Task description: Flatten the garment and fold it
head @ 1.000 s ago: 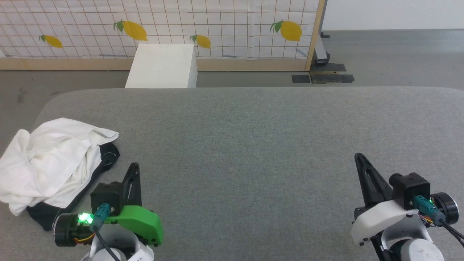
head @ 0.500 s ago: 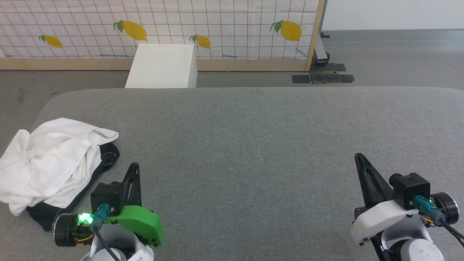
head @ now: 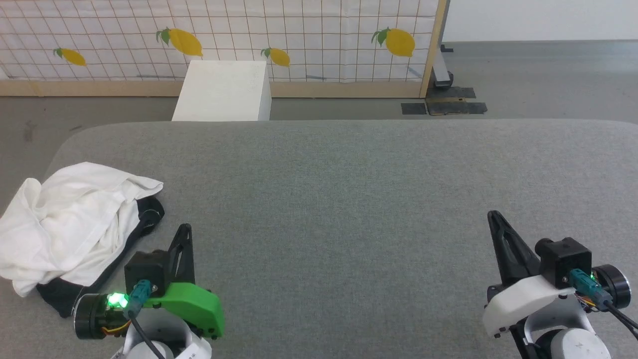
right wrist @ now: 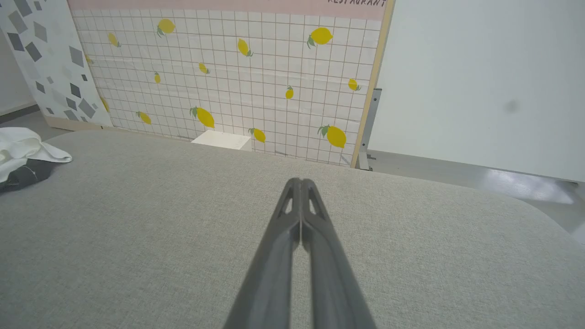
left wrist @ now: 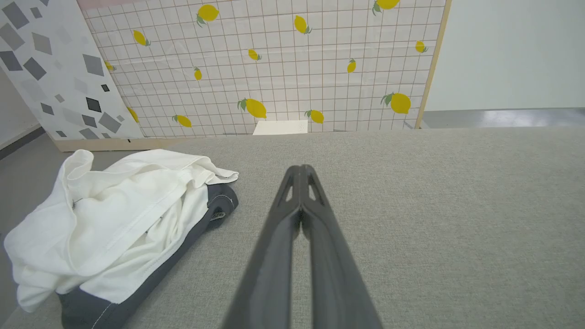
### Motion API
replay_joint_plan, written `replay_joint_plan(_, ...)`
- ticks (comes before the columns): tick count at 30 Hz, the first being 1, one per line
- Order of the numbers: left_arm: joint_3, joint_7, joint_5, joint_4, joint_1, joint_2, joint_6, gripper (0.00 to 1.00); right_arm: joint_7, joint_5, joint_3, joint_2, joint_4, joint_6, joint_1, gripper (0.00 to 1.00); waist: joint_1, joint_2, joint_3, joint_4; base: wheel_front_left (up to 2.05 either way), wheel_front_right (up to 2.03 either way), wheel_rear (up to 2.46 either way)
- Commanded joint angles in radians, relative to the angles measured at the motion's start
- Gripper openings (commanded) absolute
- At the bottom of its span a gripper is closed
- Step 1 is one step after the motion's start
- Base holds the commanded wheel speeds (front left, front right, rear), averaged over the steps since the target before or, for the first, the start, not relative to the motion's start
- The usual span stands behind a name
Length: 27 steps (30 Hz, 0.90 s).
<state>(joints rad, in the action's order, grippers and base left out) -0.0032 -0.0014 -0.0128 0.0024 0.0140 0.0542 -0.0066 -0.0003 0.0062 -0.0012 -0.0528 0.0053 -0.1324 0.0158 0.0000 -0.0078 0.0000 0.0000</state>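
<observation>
The garment (head: 70, 224) lies crumpled in a heap at the left edge of the grey padded table (head: 349, 199), white cloth on top and black parts showing underneath. In the left wrist view the garment (left wrist: 114, 219) lies left of my fingers. My left gripper (head: 185, 229) hovers just right of the heap, shut and empty, its tips (left wrist: 300, 170) pressed together. My right gripper (head: 493, 215) stands far off at the lower right, also shut with nothing in it, its tips (right wrist: 300, 183) meeting. A small corner of the garment (right wrist: 23, 151) appears at the right wrist view's left edge.
A white box (head: 224, 89) stands on the floor behind the table. Beyond it runs a tiled panel with lemon prints (head: 224, 35) in a wooden frame. Grey floor (head: 538, 75) stretches to the right of the panel.
</observation>
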Motion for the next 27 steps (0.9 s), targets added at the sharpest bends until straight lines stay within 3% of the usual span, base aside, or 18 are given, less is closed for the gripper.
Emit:
replay_joint_plan(1, 0.003, 0.001, 0.013, -0.002, -0.014, -0.004, 0.007, 0.00, 0.000, -0.006, 0.001, 0.003, -0.005, 0.002, -0.016, 0.00, 0.0000, 0.0078, 0.000, 0.000, 0.00, 0.00, 0.00)
replay_joint_plan(27, 0.003, 0.001, 0.013, -0.002, -0.014, -0.004, 0.007, 0.00, 0.000, -0.006, 0.001, 0.003, -0.005, 0.002, -0.016, 0.00, 0.0000, 0.0078, 0.000, 0.000, 0.00, 0.00, 0.00)
